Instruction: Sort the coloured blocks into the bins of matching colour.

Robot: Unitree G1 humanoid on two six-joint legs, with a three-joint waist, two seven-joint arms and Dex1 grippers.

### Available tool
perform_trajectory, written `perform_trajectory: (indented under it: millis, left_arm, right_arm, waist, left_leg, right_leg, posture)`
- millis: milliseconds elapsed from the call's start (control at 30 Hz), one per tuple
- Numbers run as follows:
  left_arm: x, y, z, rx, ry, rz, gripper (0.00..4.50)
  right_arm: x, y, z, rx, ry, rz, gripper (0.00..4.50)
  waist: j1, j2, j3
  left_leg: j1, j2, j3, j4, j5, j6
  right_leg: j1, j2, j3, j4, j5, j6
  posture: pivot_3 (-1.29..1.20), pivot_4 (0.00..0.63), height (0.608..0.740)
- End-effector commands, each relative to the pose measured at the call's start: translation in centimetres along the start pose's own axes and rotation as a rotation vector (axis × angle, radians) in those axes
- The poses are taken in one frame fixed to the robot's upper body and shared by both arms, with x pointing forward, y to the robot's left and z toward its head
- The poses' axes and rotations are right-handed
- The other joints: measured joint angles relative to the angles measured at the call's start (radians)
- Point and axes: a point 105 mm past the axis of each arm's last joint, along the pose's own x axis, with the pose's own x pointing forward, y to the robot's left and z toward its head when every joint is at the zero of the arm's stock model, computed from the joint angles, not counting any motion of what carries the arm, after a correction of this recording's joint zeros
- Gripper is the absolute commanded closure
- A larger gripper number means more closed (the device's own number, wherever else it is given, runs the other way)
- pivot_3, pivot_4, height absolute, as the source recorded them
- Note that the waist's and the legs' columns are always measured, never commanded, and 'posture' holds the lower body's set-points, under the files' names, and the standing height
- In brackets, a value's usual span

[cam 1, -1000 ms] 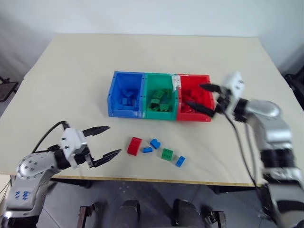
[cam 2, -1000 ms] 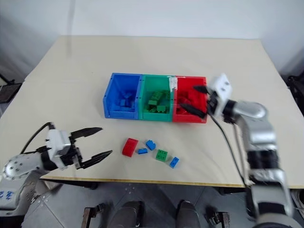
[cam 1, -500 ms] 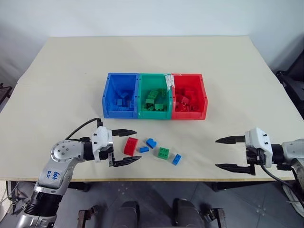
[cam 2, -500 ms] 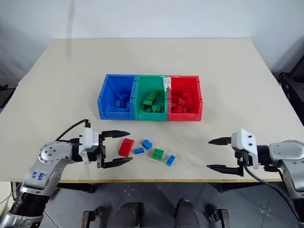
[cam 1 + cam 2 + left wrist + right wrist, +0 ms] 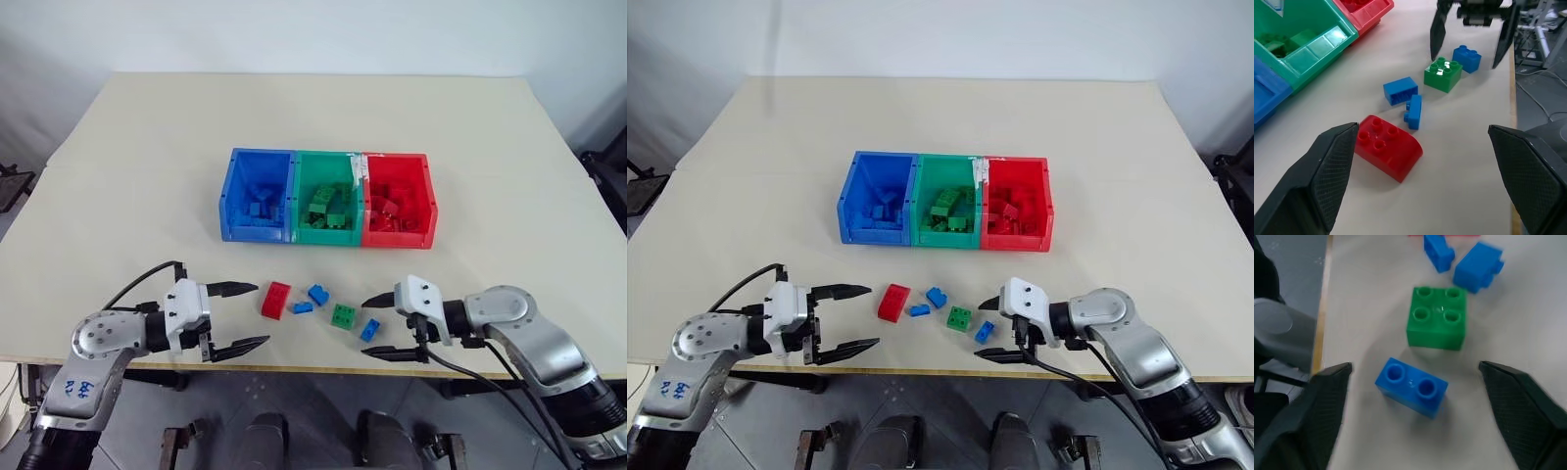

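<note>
Table (image 5: 294, 117): big, flat, cream top.
Floor (image 5: 313, 411): grey, under the table's front edge.
Wall (image 5: 294, 34): pale, behind the table.

Bricks inside the bins (image 5: 294, 233): heaped, individual count and shapes too small to tell. Red block (image 5: 1430, 235) in right wrist view: cut off by frame edge. Left wrist view: blue bin (image 5: 1264, 98) cropped at frame edge.

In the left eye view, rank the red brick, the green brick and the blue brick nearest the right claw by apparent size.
1. red brick, the longest.
2. green brick, squarish, somewhat smaller.
3. blue brick, smallest.
All lie on the table at similar depth, so nearness barely skews this.
</note>
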Motion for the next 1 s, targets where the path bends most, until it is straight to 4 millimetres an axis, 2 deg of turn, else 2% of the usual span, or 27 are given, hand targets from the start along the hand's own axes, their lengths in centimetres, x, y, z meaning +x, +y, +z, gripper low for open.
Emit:
perform_trajectory:
  millis: [33,167,233,333,433,567,700,800,867,967,1000]
  left_arm:
    - [-0.4,0.0,1.1,0.033,-0.014,0.018,0.00]
    - [-0.5,0.0,1.2,0.032,-0.014,0.035,0.00]
    - [-0.6,0.1,1.3,0.030,-0.019,0.053,0.00]
    - [-1.3,0.3,0.9,-0.001,-0.017,0.108,0.00]
    - [-2.5,0.7,0.4,-0.026,-0.019,0.206,0.00]
    - [-4.3,1.2,0.4,-0.063,-0.055,0.372,0.00]
    - [-5.9,0.6,-0.3,-0.082,-0.031,0.487,0.00]
    - [-6.4,0.2,-0.6,-0.089,-0.017,0.528,0.00]
    - [-6.7,0.2,-0.7,-0.081,-0.010,0.551,0.00]
    - [-6.5,0.4,-0.5,-0.070,-0.019,0.559,0.00]
    - [-6.4,0.4,-0.4,-0.065,-0.023,0.557,0.00]
  right_arm:
    - [-0.1,0.1,0.2,-0.039,-0.006,0.020,1.65]
    - [-0.4,-0.2,0.4,-0.061,-0.014,0.038,2.96]
    - [-0.9,-0.4,1.0,-0.069,-0.045,0.047,2.98]
    - [-2.2,-0.1,3.2,-0.119,-0.120,0.137,2.98]
    - [-2.3,-2.2,8.0,-0.095,-0.279,0.087,2.98]
    - [0.1,-5.6,13.4,-0.113,-0.358,-0.023,2.98]
    - [3.8,-8.7,17.9,-0.094,-0.431,-0.140,2.98]
    - [6.1,-9.8,19.7,-0.107,-0.458,-0.182,2.98]
    - [8.6,-10.9,20.7,-0.141,-0.407,-0.263,2.98]
    - [10.0,-11.5,21.5,-0.139,-0.406,-0.280,2.98]
    - [10.2,-11.7,21.7,-0.135,-0.412,-0.283,2.63]
  waist:
    - [0.001,0.000,0.000]
    - [0.000,0.000,0.000]
    - [0.000,0.000,0.000]
    - [0.000,0.000,0.000]
    - [-0.015,0.000,0.000]
    - [-0.031,0.000,0.000]
    - [-0.034,0.000,0.000]
    - [-0.033,-0.001,-0.001]
    - [-0.037,-0.002,-0.001]
    - [-0.045,-0.002,-0.001]
    - [-0.047,-0.002,-0.001]
  left_leg:
    - [0.000,0.000,0.000,0.000,0.000,0.000]
    - [0.000,0.000,0.000,0.000,0.000,0.000]
    - [0.000,0.000,0.000,0.000,0.000,0.000]
    - [0.000,0.000,0.000,0.000,0.000,0.000]
    - [0.000,0.001,0.001,0.000,0.000,0.000]
    - [0.001,0.004,0.000,-0.001,0.001,-0.002]
    - [0.000,0.003,0.000,-0.001,0.001,-0.003]
    - [-0.001,0.002,0.003,-0.001,0.001,-0.003]
    - [-0.002,0.003,0.005,-0.001,0.001,-0.003]
    - [-0.003,0.003,0.008,-0.001,0.001,-0.003]
    - [-0.003,0.003,0.008,-0.001,0.001,-0.003]
  right_leg:
    - [0.000,0.000,0.000,0.000,0.000,0.000]
    - [0.000,0.000,0.000,0.000,0.000,0.000]
    - [0.000,0.000,0.000,0.000,0.000,0.000]
    - [0.000,0.000,0.000,0.000,0.000,0.000]
    - [0.000,0.000,0.000,0.000,0.000,0.000]
    - [-0.002,0.003,0.000,0.002,0.001,-0.003]
    - [-0.005,0.004,0.002,0.004,0.001,-0.003]
    - [-0.010,0.003,0.004,0.008,0.001,-0.004]
    - [-0.014,0.003,0.004,0.012,0.001,-0.005]
    - [-0.017,0.002,0.004,0.016,0.001,-0.006]
    - [-0.017,0.002,0.004,0.016,0.001,-0.006]
  posture:
    - [0.00,0.150,0.740]
    - [0.00,0.150,0.740]
    - [0.00,0.150,0.740]
    - [0.00,0.150,0.740]
    - [0.00,0.150,0.740]
    - [0.00,0.150,0.740]
    - [0.00,0.150,0.740]
    - [0.00,0.150,0.740]
    - [0.00,0.150,0.740]
    - [0.00,0.150,0.740]
    - [0.00,0.150,0.740]
